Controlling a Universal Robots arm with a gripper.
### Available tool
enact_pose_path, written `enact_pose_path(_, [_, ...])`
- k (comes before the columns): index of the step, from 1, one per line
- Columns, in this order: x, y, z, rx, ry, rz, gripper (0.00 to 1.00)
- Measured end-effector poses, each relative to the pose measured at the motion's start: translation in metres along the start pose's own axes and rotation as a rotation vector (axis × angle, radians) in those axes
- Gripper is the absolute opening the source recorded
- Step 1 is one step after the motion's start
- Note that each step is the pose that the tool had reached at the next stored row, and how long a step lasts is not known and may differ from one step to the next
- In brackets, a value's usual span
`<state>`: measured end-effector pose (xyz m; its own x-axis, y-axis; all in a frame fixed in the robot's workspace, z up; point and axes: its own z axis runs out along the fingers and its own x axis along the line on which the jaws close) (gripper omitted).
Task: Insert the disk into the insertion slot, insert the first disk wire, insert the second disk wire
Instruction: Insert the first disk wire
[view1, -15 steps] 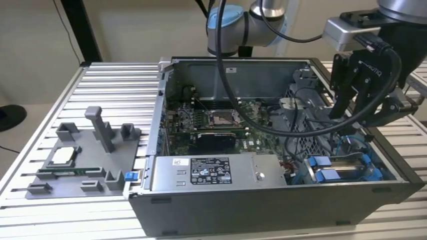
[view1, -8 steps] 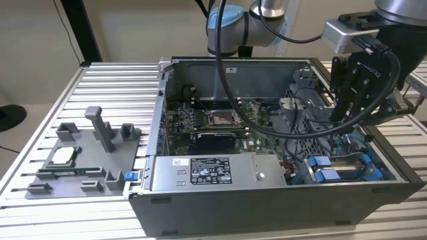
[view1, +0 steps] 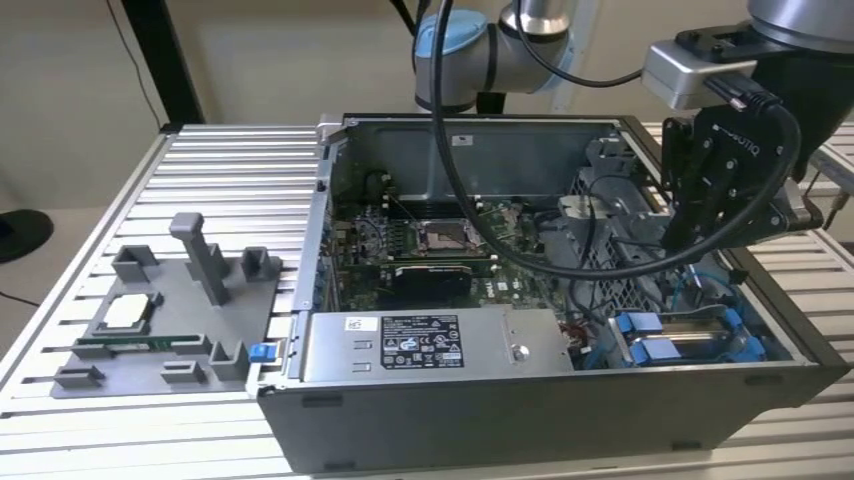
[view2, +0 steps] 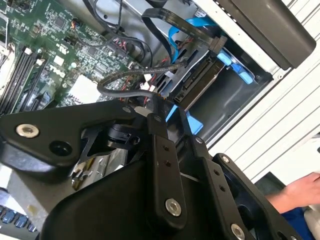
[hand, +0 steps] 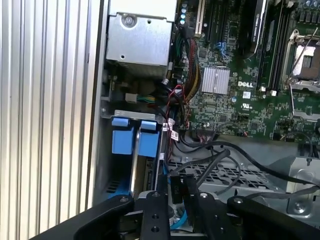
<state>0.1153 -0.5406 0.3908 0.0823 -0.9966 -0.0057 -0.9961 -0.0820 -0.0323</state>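
Your disk (view2: 199, 89) sits inside the insertion slot (hand: 131, 115), in the near corner of the computer case (view1: 534, 420) on the exterior view's right. Blue plastic tabs (hand: 134, 137) show at the slot's mouth. Just beside the slot the gripper (hand: 175, 194) hangs low into the case. Its fingers (hand: 151, 220) are drawn close together around the plug end of a black wire (view2: 102, 85) that loops back toward the motherboard (view1: 427, 235). A blue cable (view2: 195, 22) curves near the disk's end. To the exterior view's left of the slot lies the silver power-supply box (view1: 434, 345). Right beside the case, on the ribbed surface (view1: 227, 160), stands the grey fixture tray (view1: 160, 310). A person's hand (view2: 300, 192) shows outside the case wall.
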Motion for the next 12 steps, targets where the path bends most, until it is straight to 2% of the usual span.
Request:
enact_pose_path(7, [-0.0012, 0.0002, -0.0013, 0.0015, 0.0000, 0.000, 0.00])
enact_pose_path(12, [0.0050, -0.0029, -0.0023, -0.0016, -0.0031, 0.000, 0.00])
